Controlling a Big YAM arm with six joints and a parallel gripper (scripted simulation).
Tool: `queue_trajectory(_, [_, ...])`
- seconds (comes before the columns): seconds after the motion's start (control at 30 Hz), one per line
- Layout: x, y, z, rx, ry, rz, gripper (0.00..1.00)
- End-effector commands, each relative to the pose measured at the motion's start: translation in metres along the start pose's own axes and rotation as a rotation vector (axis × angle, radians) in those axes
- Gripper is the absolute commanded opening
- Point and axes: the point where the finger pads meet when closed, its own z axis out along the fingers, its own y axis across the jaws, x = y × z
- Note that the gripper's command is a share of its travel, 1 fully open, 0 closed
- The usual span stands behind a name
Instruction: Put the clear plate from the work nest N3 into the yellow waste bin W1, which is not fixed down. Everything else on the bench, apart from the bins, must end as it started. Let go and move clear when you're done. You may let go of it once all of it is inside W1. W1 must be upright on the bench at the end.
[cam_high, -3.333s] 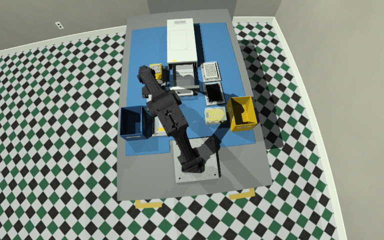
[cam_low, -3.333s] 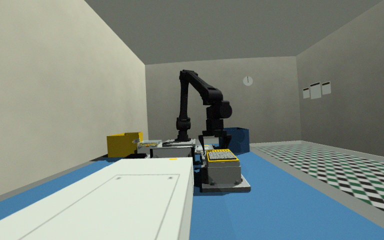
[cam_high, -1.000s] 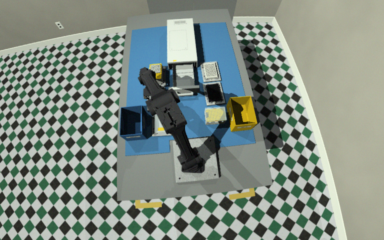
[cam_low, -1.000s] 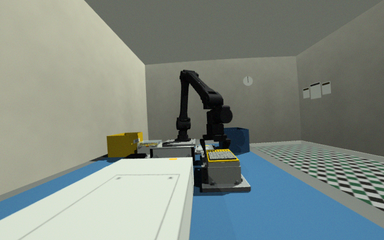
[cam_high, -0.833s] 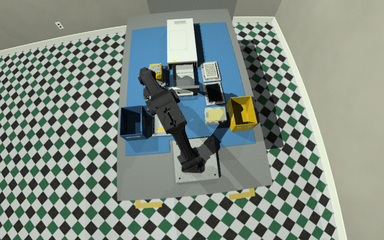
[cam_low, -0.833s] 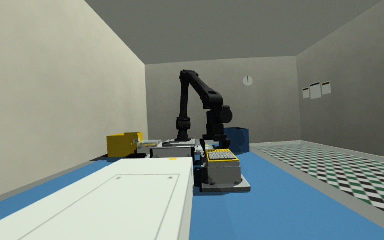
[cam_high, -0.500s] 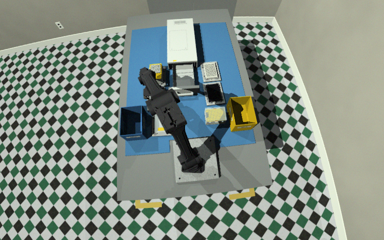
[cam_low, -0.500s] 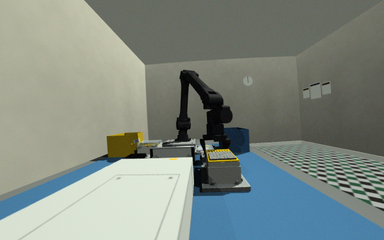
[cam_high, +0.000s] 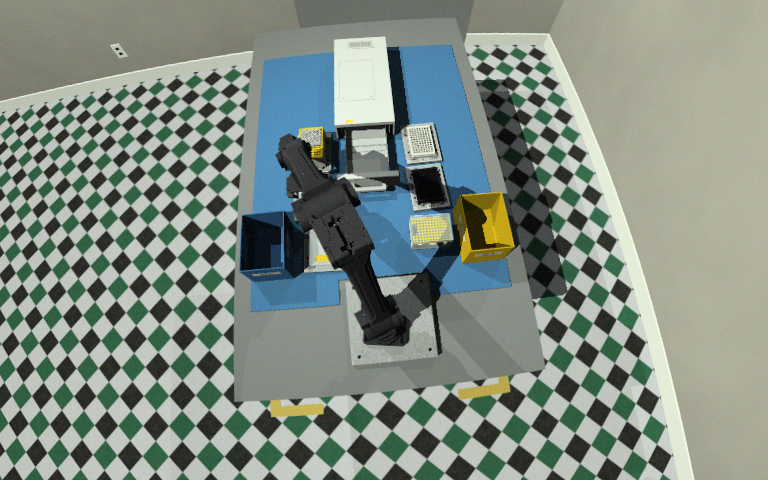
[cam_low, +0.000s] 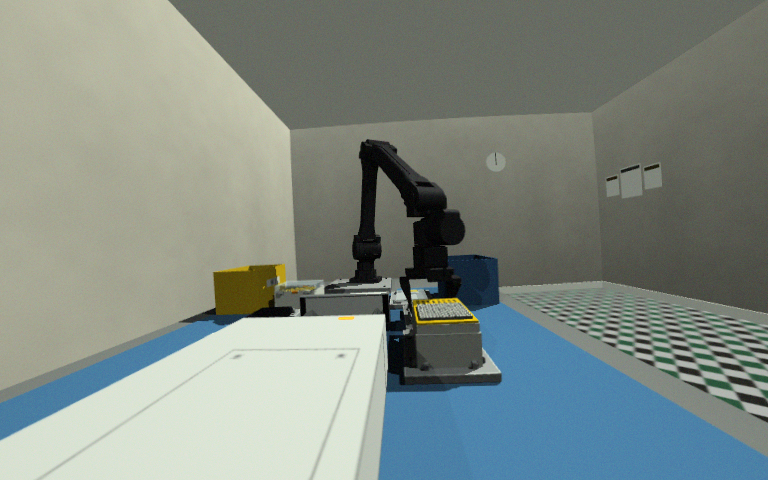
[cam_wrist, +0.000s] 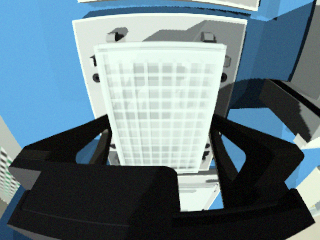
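The clear plate (cam_wrist: 160, 105) lies level over its pale work nest (cam_wrist: 85, 37), its gridded wells facing up; whether it is fully seated there I cannot tell. The hand (cam_high: 292, 185) (cam_low: 431, 297) (cam_wrist: 160, 119) is closed on it, the fingers standing wide apart and pressing its two long sides. Just beyond the nest, a yellow-framed tip rack (cam_high: 311, 135) (cam_low: 444, 311) sits on a grey holder (cam_low: 447, 348). Beside them, a white instrument (cam_high: 362, 79) (cam_low: 226, 407) has its drawer (cam_high: 368, 138) out. Past the drawer are a white well plate (cam_high: 420, 140), a black plate (cam_high: 428, 185) and a clear-walled box with yellow contents (cam_high: 430, 229) (cam_low: 300, 288). The yellow waste bin (cam_high: 488, 254) (cam_low: 235, 291) stands upright near that box, well apart from the hand. A blue bin (cam_high: 271, 275) (cam_low: 484, 283) stands across the bench (cam_high: 283, 362).

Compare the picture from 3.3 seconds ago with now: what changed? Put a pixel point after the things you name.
The gripper (cam_low: 431, 297) (cam_wrist: 160, 119) has come down and narrowed, closing on the long sides of the clear plate (cam_wrist: 160, 90). Nothing was visibly let go. The yellow bin (cam_high: 460, 237) (cam_low: 235, 293), blue bin (cam_high: 266, 275) (cam_low: 484, 285) and yellow-framed rack (cam_high: 310, 135) (cam_low: 444, 310) stayed put.
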Motion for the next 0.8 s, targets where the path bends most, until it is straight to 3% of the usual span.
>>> queue_trajectory(0.0, [-0.019,0.012,-0.031,-0.021,-0.058,-0.001,0.0])
queue_trajectory(0.17, [-0.02,0.012,-0.031,-0.021,-0.057,-0.001,0.0])
queue_trajectory(0.2, [-0.013,0.008,-0.022,-0.011,-0.035,0.0,0.0])
queue_trajectory(0.43, [-0.02,0.012,-0.033,-0.021,-0.058,-0.001,0.0])
queue_trajectory(0.47, [-0.011,0.006,-0.017,-0.011,-0.03,-0.001,0.0])
queue_trajectory(0.53, [-0.011,0.006,-0.017,-0.011,-0.03,-0.001,0.0])
queue_trajectory(0.57, [-0.021,0.012,-0.037,-0.023,-0.062,-0.001,0.0])
queue_trajectory(0.77, [-0.021,0.011,-0.043,-0.023,-0.063,-0.001,0.0])
